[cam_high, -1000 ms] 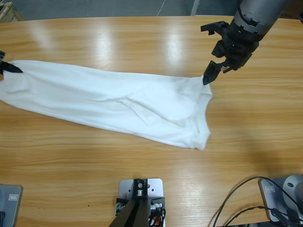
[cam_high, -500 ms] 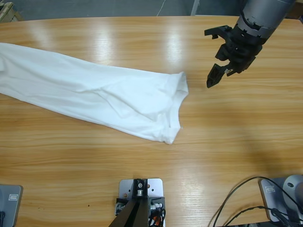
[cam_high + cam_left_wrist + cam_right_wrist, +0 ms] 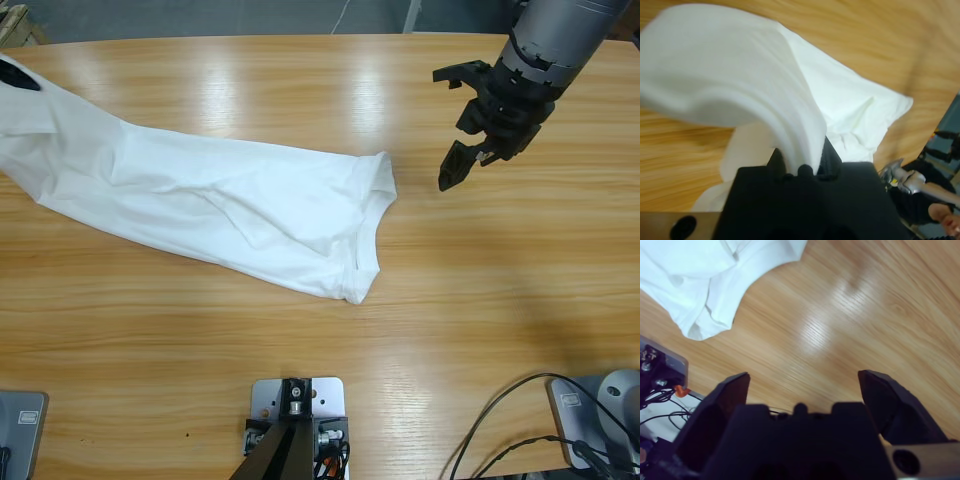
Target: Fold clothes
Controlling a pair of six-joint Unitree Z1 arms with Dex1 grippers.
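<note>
**Shirt stretched out, lengthwise fold made**

Near the frame's bottom, bare table (image 3: 320,340). Above it the shirt (image 3: 240,205) lies in a long rumpled band from centre to the upper left, not spread flat, one side folded over the other. At the upper left edge the left gripper (image 3: 802,160) has its jaws clamped on a bunch of cloth, lifting that end. Upper right, the right gripper (image 3: 470,125) hovers apart from the shirt, jaws wide and empty. By my reckoning, the crosswise folding remains.
</note>
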